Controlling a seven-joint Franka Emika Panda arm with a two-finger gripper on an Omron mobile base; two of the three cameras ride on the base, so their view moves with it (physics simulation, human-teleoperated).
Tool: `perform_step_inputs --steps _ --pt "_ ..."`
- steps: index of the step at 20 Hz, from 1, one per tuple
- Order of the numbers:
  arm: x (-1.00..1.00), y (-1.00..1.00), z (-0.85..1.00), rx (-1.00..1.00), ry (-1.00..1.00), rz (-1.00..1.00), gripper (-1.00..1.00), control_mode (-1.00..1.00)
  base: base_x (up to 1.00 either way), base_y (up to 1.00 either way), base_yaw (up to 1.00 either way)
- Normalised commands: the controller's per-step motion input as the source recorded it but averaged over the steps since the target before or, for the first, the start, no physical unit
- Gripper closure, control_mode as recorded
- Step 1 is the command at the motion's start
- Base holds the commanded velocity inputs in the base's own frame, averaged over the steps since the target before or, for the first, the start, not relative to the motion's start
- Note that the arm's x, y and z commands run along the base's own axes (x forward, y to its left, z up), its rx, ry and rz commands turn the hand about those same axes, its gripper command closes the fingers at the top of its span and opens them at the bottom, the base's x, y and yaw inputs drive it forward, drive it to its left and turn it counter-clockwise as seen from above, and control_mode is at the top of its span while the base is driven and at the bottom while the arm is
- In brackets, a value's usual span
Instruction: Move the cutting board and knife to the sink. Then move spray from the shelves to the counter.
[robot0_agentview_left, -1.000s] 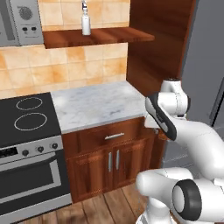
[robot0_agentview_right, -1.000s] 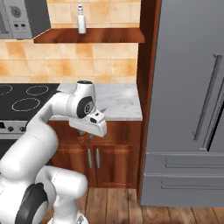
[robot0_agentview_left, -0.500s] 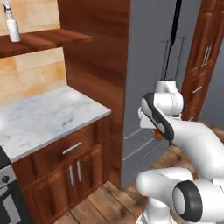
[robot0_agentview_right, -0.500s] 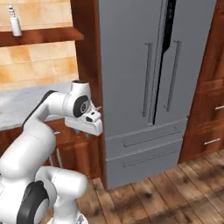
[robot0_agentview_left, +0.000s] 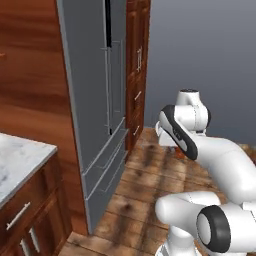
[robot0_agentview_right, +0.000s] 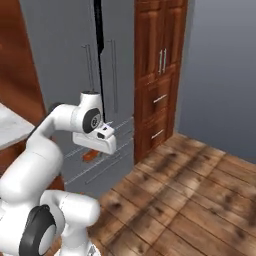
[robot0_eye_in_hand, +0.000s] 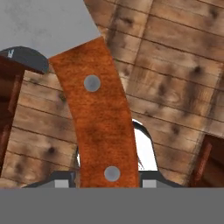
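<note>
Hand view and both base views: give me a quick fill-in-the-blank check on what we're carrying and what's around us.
1. The gripper is shut on the ____.
2. The knife's handle shows two metal ____.
3. Beside the grey fridge stand tall wooden ____.
4. The floor is made of ____.

Missing words: knife; rivets; cabinets; wood

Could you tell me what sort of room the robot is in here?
Most likely a home kitchen: a tall grey refrigerator stands beside dark wooden cabinets, with a corner of marble counter at the left and a plank floor underfoot.
</note>
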Motion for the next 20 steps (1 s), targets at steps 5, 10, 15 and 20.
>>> perform_step_inputs --steps 5,10,15,20 --pt "0.0 0.0 0.0 0.0 0.0 0.0 1.0 1.0 0.07 0.01 -0.8" --pt "0.0 0.0 0.0 0.0 0.0 0.0 1.0 1.0 0.32 0.02 -0.61" --pt "0.0 0.0 0.0 0.0 0.0 0.0 1.0 1.0 0.54 0.03 -0.4" --pt "0.0 0.0 0.0 0.0 0.0 0.0 1.0 1.0 0.54 0.03 -0.43"
